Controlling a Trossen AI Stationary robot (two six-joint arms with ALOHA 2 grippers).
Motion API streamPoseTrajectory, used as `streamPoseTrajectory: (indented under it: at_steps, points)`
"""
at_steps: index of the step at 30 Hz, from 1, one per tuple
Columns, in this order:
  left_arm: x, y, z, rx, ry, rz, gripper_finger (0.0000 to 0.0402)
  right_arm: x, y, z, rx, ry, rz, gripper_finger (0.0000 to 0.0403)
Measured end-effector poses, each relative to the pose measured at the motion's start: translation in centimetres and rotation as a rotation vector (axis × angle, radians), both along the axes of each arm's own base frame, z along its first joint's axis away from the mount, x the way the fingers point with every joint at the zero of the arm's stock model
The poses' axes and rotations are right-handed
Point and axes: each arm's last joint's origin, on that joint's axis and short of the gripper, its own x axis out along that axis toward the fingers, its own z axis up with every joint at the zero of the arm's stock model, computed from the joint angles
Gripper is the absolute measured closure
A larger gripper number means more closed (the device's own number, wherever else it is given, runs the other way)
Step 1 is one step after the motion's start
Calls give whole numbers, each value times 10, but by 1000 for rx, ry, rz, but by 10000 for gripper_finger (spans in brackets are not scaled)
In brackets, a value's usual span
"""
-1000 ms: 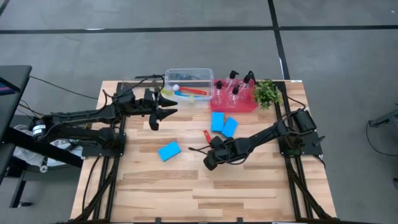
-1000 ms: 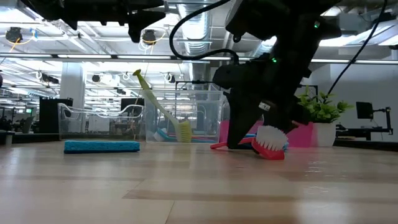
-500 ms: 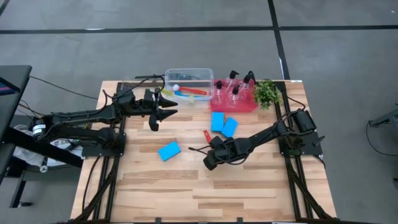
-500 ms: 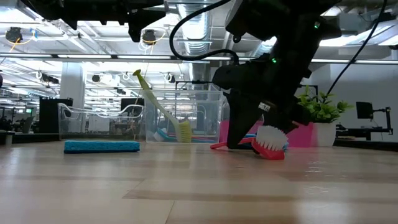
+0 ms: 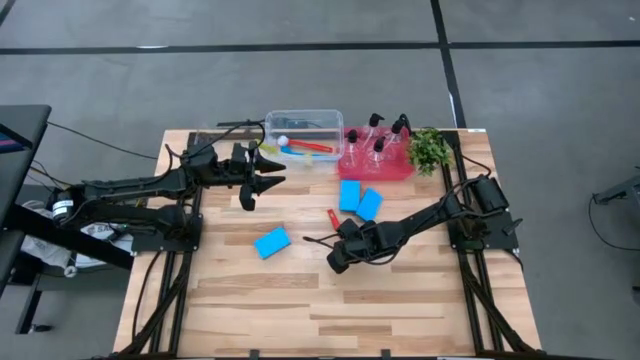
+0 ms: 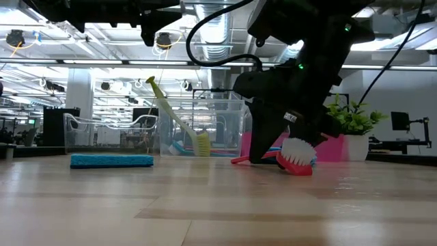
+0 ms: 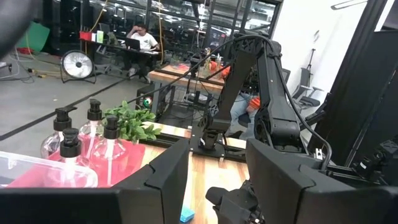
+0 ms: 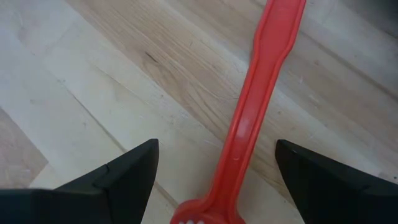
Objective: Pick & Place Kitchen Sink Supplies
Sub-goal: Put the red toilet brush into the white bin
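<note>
A red long-handled brush point(image 8: 249, 118) lies flat on the table, its handle end point(image 5: 333, 217) toward the far edge and its white-bristled head point(image 6: 298, 158) on the wood. My right gripper point(image 8: 214, 152) hangs low over it, open, one finger on each side of the handle near the head, and touches nothing that I can see. My left gripper point(image 5: 272, 170) waits open beside the clear tub point(image 5: 304, 120). A yellow-green brush point(image 6: 176, 117) leans in that tub. Three blue sponges point(image 5: 271, 242) point(image 5: 349, 194) point(image 5: 369, 204) lie on the table. Pump bottles point(image 5: 378, 148) stand in the red tray point(image 5: 372, 168).
A leafy plant point(image 5: 429, 148) stands at the far right, beside the tray. The tub also holds a red and a blue brush point(image 5: 305, 146). Bare wood lies near the table's near edge point(image 5: 330, 320). A person sits far off in the room point(image 7: 142, 38).
</note>
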Motion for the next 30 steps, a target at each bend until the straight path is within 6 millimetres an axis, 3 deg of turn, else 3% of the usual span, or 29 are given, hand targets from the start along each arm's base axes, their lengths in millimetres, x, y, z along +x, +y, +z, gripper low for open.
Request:
streamPoseTrajectory:
  at_steps: [17,30]
  points:
    - [0,0,0,-37,1,-3,239,0,1,0,18,5,12,88]
    - [0,0,0,-37,2,-2,239,-1,1,0,37,17,22,162]
